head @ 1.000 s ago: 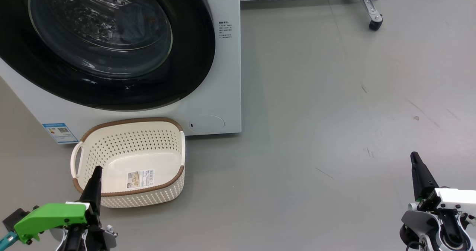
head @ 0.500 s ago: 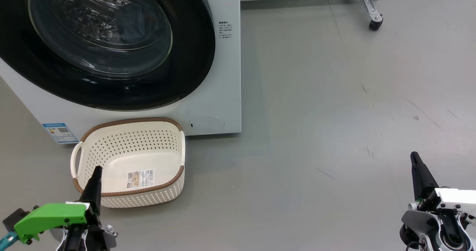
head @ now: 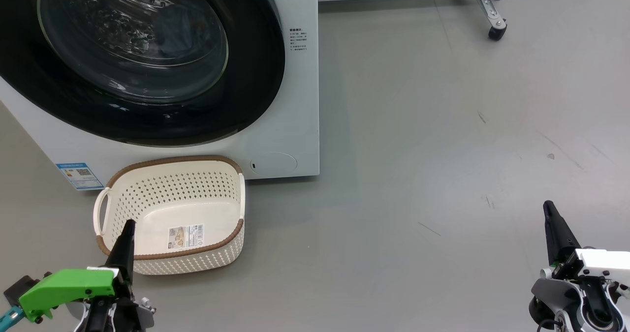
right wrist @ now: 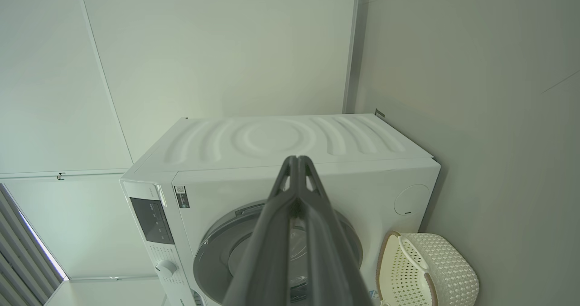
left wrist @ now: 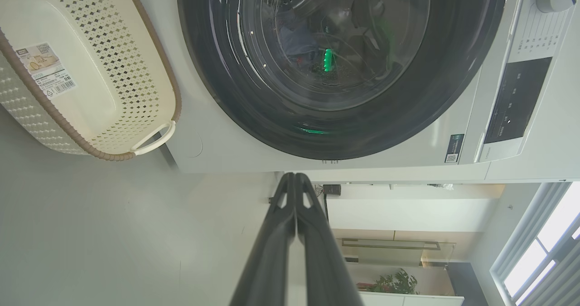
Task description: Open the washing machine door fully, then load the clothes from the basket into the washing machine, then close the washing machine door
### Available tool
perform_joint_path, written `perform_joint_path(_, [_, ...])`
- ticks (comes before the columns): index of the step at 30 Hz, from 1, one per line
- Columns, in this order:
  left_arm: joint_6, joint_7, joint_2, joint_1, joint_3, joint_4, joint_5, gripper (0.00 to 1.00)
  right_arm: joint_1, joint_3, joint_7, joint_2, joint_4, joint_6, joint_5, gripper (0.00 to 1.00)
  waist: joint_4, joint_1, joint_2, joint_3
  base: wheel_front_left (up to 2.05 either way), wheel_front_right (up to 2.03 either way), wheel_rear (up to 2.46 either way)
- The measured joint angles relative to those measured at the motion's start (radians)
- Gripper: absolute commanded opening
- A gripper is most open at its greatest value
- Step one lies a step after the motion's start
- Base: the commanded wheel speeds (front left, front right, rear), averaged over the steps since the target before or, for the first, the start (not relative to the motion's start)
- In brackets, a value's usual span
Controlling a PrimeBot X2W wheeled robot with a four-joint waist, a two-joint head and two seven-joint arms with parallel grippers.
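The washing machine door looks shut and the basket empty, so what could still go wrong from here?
1. The washing machine door sits flush, but the pictures cannot show whether it latched; it might swing open.
2. The basket stands on the floor against the washing machine, ahead of the left gripper; a forward roll or low arm sweep could bump it.

Nothing actually readable here tbh. The sticker (head: 186, 236) on the basket (head: 172, 161) base, just past the left end effector (head: 128, 227), has a barcode, but the print's too tiny. Further ahead, the washer (head: 300, 101) has a blue label (head: 78, 173) with a QR code, a small text block (head: 298, 39) and panel markings (left wrist: 512, 102), all illegible.
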Motion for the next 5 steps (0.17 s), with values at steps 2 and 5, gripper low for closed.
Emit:
perform_joint_path(2, [0.000, 0.000, 0.000, 0.000, 0.000, 0.000, 0.000, 0.00, 0.000, 0.000, 0.000, 0.000, 0.000, 0.000, 0.000, 0.00, 0.000, 0.0000, 0.0000, 0.000, 0.00, 0.00, 0.00])
perform_joint_path(5, [0.000, 0.000, 0.000, 0.000, 0.000, 0.000, 0.000, 0.00, 0.000, 0.000, 0.000, 0.000, 0.000, 0.000, 0.000, 0.00, 0.000, 0.0000, 0.0000, 0.000, 0.00, 0.00, 0.00])
